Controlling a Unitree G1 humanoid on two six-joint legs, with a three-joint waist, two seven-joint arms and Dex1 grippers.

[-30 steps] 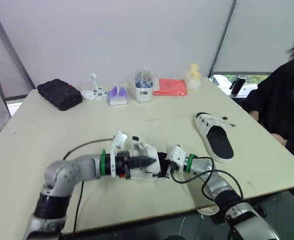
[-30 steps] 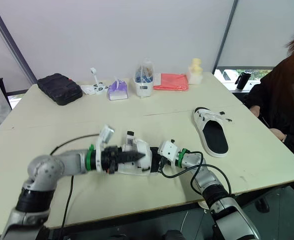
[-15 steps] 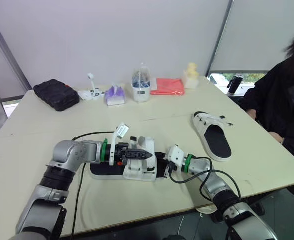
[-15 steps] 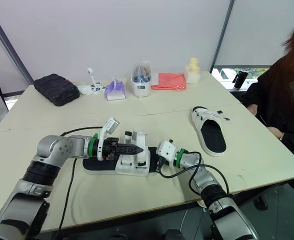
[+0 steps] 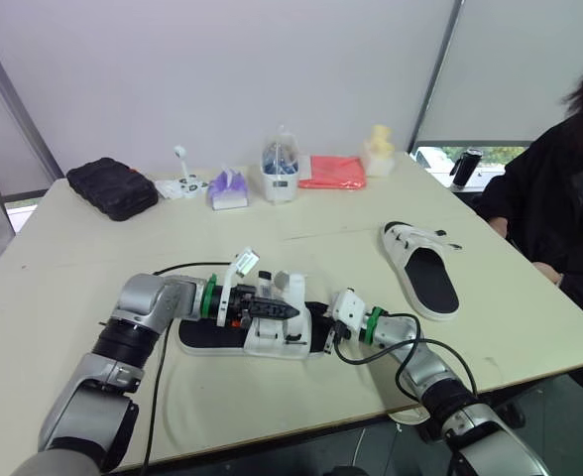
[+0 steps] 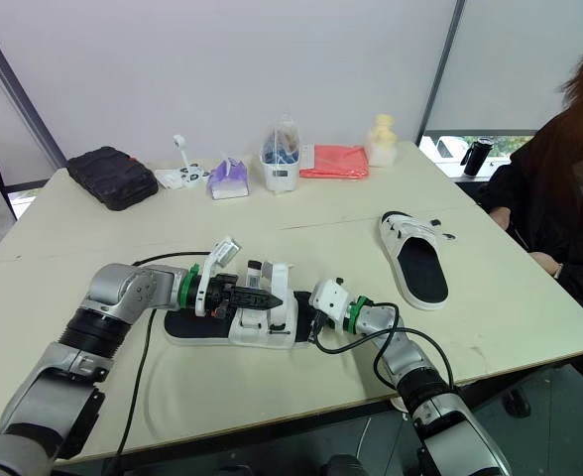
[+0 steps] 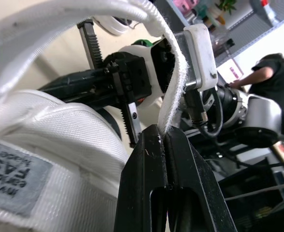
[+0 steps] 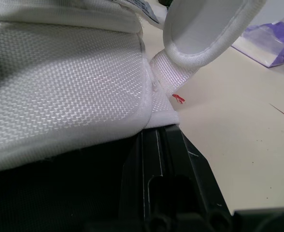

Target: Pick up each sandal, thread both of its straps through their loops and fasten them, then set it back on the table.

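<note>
Since a second ago the left forearm has swung aside, uncovering the black footbed of the near sandal, which lies flat by the front edge of the desk. The left end effector is clamped tight on a white strap. That pinch is plain in the left wrist view, while from the head views the tips merge with the upper. The right end effector is pressed against the sandal's end and mostly hidden; whether it grips I cannot tell. The second sandal lies toward the right edge.
</note>
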